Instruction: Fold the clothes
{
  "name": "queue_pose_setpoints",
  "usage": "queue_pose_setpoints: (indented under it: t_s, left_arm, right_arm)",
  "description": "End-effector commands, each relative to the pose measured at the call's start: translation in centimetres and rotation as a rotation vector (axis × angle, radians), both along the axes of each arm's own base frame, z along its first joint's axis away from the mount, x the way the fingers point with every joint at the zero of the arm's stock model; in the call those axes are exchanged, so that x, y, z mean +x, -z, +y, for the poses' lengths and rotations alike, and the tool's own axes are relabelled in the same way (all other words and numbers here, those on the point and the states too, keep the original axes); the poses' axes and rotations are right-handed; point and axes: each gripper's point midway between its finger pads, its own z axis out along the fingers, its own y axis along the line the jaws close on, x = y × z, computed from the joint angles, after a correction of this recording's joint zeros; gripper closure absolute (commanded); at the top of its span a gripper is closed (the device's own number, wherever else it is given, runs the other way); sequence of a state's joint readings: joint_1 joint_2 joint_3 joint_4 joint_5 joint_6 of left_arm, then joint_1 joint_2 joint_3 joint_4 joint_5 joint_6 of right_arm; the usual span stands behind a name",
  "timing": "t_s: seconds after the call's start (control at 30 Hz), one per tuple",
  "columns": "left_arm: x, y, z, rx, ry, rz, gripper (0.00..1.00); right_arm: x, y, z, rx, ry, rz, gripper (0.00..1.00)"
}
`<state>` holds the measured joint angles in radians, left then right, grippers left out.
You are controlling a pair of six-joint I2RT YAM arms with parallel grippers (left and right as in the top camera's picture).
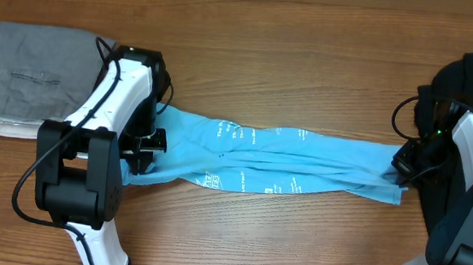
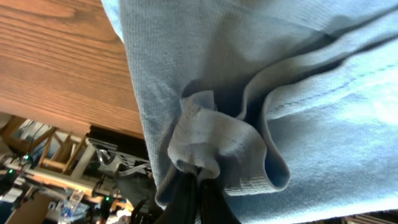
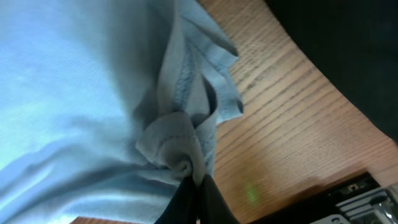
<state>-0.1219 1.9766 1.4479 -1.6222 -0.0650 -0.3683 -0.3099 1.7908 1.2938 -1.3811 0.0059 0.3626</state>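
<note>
The light blue T-shirt with white lettering lies stretched into a long band across the table, between my two arms. My left gripper is shut on a bunched fold at its left end; the wrist view shows the black fingers pinching the cloth. My right gripper is shut on the right end; its fingers clamp a gathered knot of fabric over the wooden table.
A folded grey garment lies on a pale one at the back left of the wooden table. The arm bases stand at the front left and front right.
</note>
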Motion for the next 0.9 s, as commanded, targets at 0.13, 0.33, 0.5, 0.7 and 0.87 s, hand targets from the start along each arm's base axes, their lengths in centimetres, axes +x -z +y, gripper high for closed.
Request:
queue_pose_setpoints:
  t_s: [0.13, 0.33, 0.5, 0.7, 0.87]
  left_arm:
    - [-1.6, 1.0, 0.9, 0.046, -0.015, 0.01, 0.96]
    - [-1.8, 1.2, 0.7, 0.029, -0.011, 0.017, 0.43]
    - [0.4, -0.2, 0.3, 0.009, -0.014, -0.051, 0.4]
    - [5.2, -3.7, -3.6, -0.165, -0.046, -0.234, 0.83]
    - [5.3, -3.0, -6.0, -0.223, 0.023, -0.241, 0.96]
  right_arm:
    - [-0.4, 0.0, -0.8, -0.052, 0.029, 0.01, 0.96]
    - [-0.5, -0.3, -0.1, -0.01, 0.029, 0.012, 0.22]
    - [1.9, -2.7, 0.6, 0.063, -0.018, -0.078, 0.16]
    - [3.8, -5.7, 2.8, 0.211, -0.099, -0.182, 0.75]
    - [2.5, -4.3, 3.3, 0.228, -0.097, -0.131, 0.96]
